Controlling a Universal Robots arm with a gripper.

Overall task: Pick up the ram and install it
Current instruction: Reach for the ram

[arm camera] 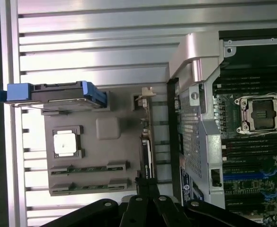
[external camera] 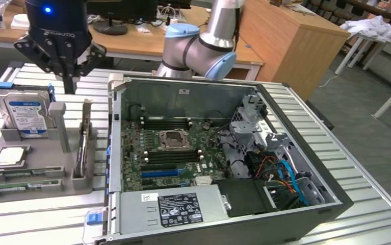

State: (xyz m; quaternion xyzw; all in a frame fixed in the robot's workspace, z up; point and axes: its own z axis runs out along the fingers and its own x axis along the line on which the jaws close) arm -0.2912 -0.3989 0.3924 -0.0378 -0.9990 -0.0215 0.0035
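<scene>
Currently the ram (external camera: pixel 84 140) (arm camera: pixel 148 151) is standing on edge in the grey holder (external camera: pixel 42 166) on the bench (external camera: pixel 38 219), just beside the open computer case (external camera: pixel 250 228), not yet lifted. The fingers (external camera: pixel 69 82) (arm camera: pixel 145 189) are hanging above it, pressed fully together and gripping nothing. Pickup and installation are both looking outstanding, with the motherboard (external camera: pixel 151 168) slots seemingly unfilled.

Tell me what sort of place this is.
Probably a robotics lab or workshop for computer assembly: a robot arm at a slatted metal table with an open computer case and a grey fixture holding a hard drive, with wooden office desks behind.
</scene>
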